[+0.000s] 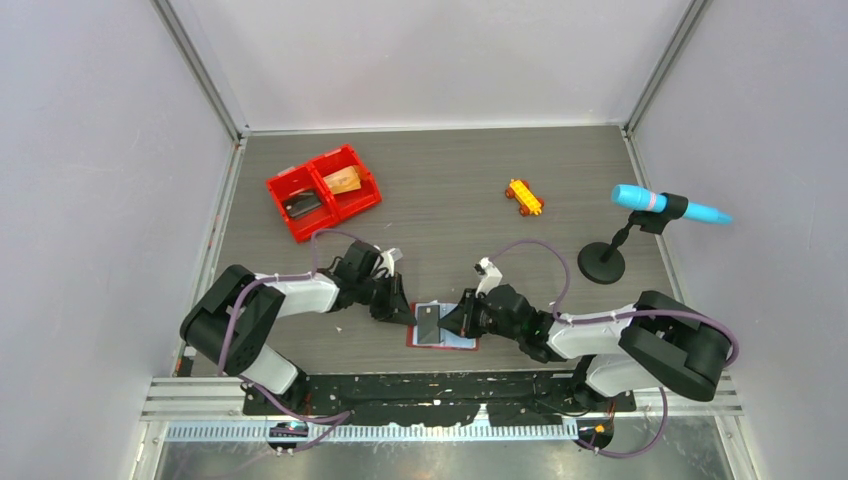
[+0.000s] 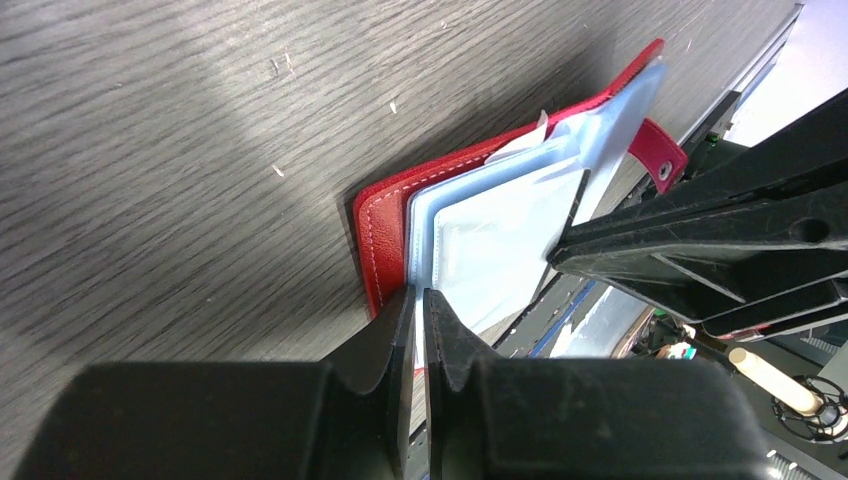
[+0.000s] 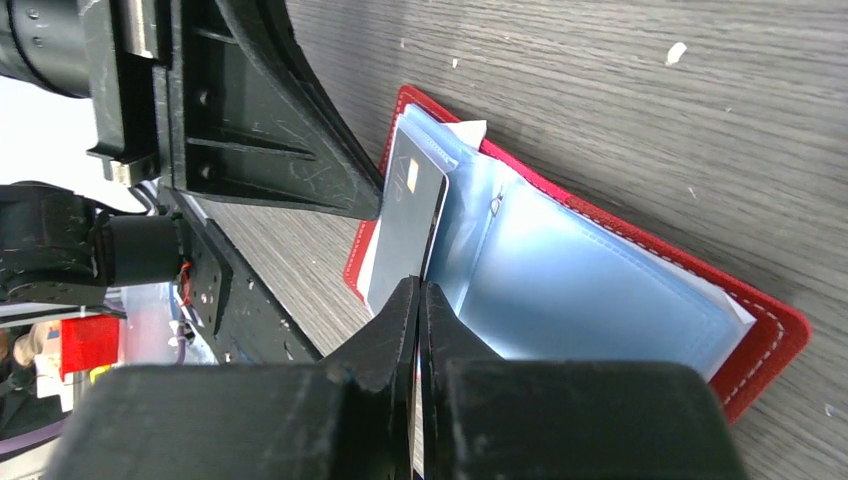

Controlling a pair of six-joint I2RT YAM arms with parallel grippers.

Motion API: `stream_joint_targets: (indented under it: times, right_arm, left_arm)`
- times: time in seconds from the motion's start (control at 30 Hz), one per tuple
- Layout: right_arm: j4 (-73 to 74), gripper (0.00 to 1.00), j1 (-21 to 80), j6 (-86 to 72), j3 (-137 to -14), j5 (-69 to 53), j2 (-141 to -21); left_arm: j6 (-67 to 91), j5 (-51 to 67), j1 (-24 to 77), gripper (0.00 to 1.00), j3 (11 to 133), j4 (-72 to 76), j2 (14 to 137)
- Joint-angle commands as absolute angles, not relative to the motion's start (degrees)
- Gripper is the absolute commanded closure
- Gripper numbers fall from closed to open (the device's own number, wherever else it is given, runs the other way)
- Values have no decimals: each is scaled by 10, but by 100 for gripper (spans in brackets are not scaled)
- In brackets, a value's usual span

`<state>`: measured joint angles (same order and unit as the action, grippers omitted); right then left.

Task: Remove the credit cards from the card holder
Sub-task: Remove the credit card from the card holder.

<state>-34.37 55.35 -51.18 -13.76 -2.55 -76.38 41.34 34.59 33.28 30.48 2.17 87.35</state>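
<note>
The red card holder lies open near the table's front edge, its pale blue sleeves fanned upward. My left gripper is shut on the corner of one pale blue sleeve, beside the red cover. A grey-blue credit card with a chip stands tilted, partly out of a sleeve. My right gripper is shut on this card's lower corner. From above, the left gripper and the right gripper face each other across the card.
A bright red two-compartment bin holding objects sits at the back left. An orange-yellow toy vehicle lies at the back right. A blue microphone on a black stand is at the right. The black front rail runs just in front of the card holder.
</note>
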Motion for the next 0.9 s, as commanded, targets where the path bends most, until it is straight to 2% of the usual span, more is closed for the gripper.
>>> stream_joint_targets:
  times: [0.0,0.4,0.87]
  right_arm:
    - [-423,95,545,-513,-132,-69,-774]
    - [-473,95,525,-560,-111,-91,-804]
    - [-445,95,510,-577,-85,-94,-749]
  left_arm:
    - [391,306,338,90,305,-13,890]
    - [391,299,338,90,306,-22,890]
    - [383,287,338,90,312,-42,894]
